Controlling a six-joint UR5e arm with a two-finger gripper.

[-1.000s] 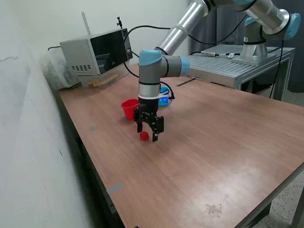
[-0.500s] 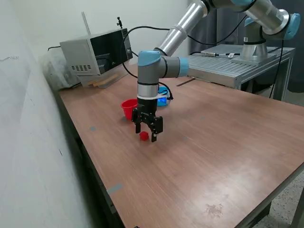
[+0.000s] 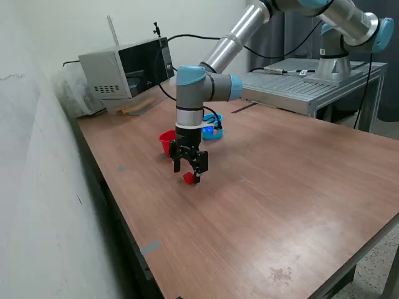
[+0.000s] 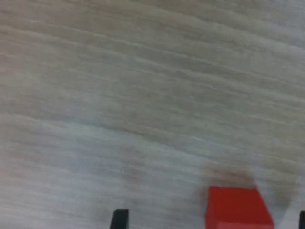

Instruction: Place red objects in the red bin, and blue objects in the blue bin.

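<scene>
End effector: pointed straight down, low over the wooden table, fingers spread apart and gripping nothing.
Red cube: lay on the table between the spread fingers; in the wrist view it sat nearer one fingertip.
Red cup: stood just behind the end effector, partly hidden by it.
Light blue cup: stood beyond the wrist, near the red cup.

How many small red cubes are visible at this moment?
1. A red cube lies on the table just below the open gripper, also seen in the wrist view. Others may be hidden inside the cups or behind the arm.
</scene>
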